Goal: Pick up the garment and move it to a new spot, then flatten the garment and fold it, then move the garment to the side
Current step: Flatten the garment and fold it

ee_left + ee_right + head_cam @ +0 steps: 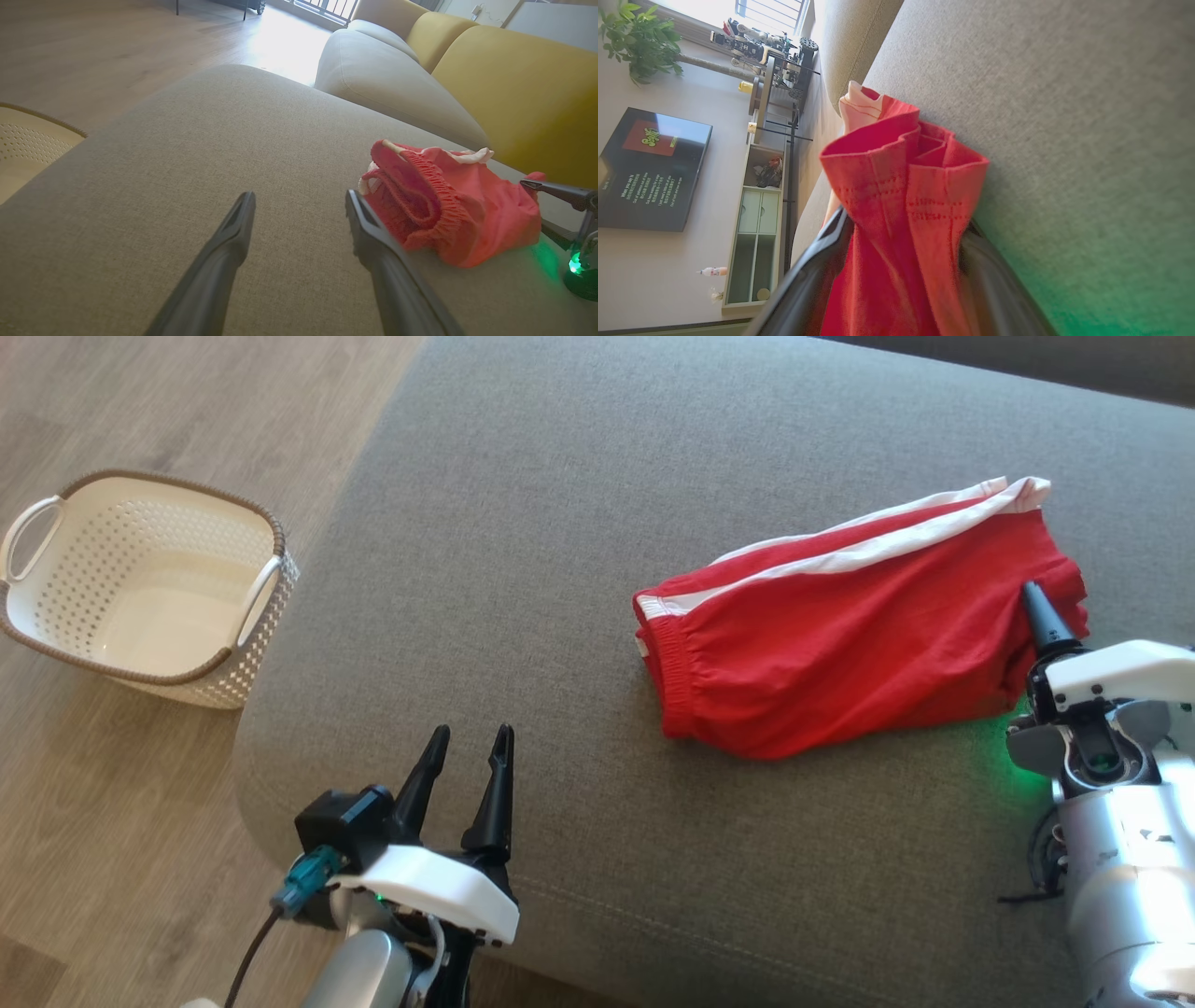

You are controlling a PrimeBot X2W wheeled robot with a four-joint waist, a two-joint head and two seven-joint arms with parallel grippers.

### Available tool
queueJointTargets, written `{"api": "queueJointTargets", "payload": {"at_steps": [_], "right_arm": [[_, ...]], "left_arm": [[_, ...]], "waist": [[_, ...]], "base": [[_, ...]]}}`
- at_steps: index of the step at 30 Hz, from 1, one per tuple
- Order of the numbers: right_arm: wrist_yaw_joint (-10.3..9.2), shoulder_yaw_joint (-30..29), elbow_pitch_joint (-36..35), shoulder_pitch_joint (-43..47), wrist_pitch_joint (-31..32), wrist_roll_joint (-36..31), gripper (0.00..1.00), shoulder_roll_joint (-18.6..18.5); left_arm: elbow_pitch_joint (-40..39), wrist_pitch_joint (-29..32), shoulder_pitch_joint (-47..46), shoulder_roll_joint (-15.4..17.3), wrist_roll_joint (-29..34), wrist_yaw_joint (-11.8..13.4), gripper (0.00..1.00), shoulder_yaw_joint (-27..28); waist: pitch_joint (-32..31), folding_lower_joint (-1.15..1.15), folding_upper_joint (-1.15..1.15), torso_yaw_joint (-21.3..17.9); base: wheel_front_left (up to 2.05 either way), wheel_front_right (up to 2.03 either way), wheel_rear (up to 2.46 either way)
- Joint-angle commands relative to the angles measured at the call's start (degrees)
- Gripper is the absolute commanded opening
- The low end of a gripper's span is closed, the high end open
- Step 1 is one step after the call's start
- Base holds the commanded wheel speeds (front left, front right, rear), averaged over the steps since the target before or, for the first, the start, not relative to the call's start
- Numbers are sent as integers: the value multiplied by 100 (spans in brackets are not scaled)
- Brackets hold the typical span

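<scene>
Well, I see R gripper [906, 224] spread astride shorts [840, 635] hem, one finger hidden underneath; L gripper [471, 737] spread, lower-left.

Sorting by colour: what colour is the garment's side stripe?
White stripe on red garment; best in head view.

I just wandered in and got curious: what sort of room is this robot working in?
Probably a home-style living room: a grey sofa with yellow back cushions, a wall-mounted screen, and a white laundry basket on the wood floor.
</scene>
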Motion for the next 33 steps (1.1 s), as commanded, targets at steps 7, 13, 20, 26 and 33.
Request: {"api": "queueJointTargets", "payload": {"at_steps": [7, 13, 20, 26, 33], "right_arm": [[6, 241, -12, -161, -9, -32, 100, 74], [6, 318, 45, -216, -52, -45, 100, 36], [6, 527, 147, -296, -165, -221, 75, -16], [6, 650, 148, -281, -394, -287, 0, -56], [6, 837, 9, -133, -884, -448, 0, -146]], "left_arm": [[-183, -52, -248, 14, -53, 81, 100, 114], [-204, -52, -278, 14, -61, 99, 100, 100], [-201, -52, -299, 14, -73, 112, 100, 84], [-183, -52, -324, 14, -96, 120, 100, 73], [-142, -52, -260, 14, -89, 132, 100, 95]], "waist": [[97, 0, 0, 56], [146, 0, 0, 77], [157, 0, 0, 59], [108, 0, 0, 20], [-67, 0, 0, -95]], "base": [[0, 0, 0], [0, 0, 0], [0, 0, 0], [0, 0, 0], [0, 0, 0]]}}
